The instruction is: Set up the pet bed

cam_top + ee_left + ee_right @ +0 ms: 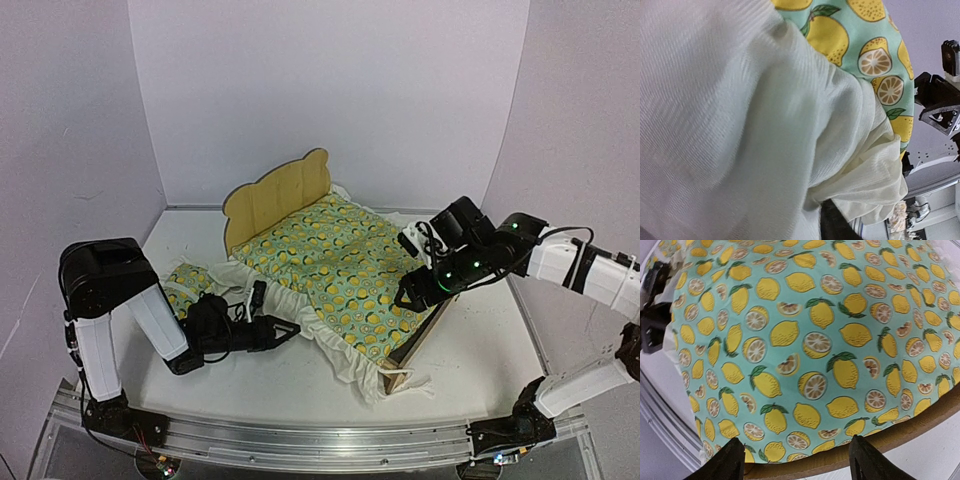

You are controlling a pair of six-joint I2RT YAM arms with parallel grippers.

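A lemon-print, white-ruffled quilt (340, 260) covers the bear-eared light plywood pet bed (280, 190). Over its right rail the right gripper (797, 442) is spread; the left gripper (283, 331) meets the near ruffle, grip untellable.

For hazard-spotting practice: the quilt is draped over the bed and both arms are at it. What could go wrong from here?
The left end effector is pressed into the ruffle; a pull could drag the quilt off the bed. The right end effector is open over the rail, at the quilt's edge; closing might pinch fabric.
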